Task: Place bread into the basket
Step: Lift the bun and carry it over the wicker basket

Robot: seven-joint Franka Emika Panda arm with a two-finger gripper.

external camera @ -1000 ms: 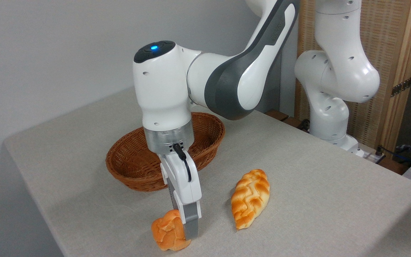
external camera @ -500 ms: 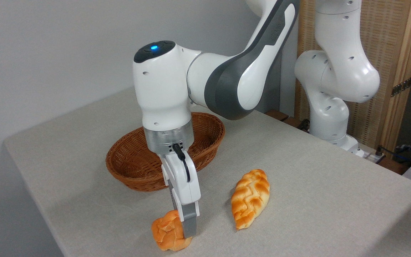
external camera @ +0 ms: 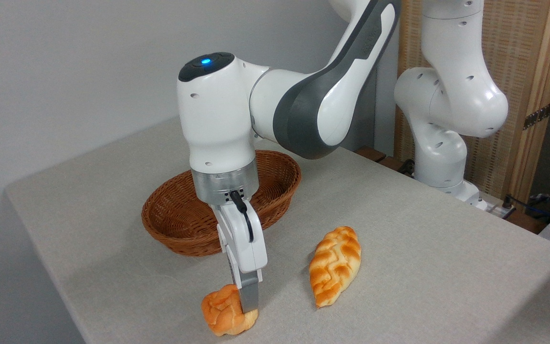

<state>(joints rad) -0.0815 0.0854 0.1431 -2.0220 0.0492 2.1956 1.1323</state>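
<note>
The bread (external camera: 220,310), a small knobbly orange-golden roll, sits on the table near the bottom of the picture. My gripper (external camera: 244,308) points straight down and is shut on the roll's right side. One grey fingertip (external camera: 249,298) presses against the roll's front, and the other finger is hidden behind it. The roll's underside still touches the table. The basket (external camera: 160,229), oval reddish-brown wicker, stands just behind the gripper with nothing visible inside it; my wrist covers its middle.
A longer braided golden loaf (external camera: 334,265) lies to the right of the gripper. The table's front edge (external camera: 79,329) is out of view. My arm's base (external camera: 439,162) stands at the back right, before a wooden screen.
The gripper has closed on the roll. The roll looks a little squeezed and shifted against the finger. The basket and the braided loaf have not moved.
</note>
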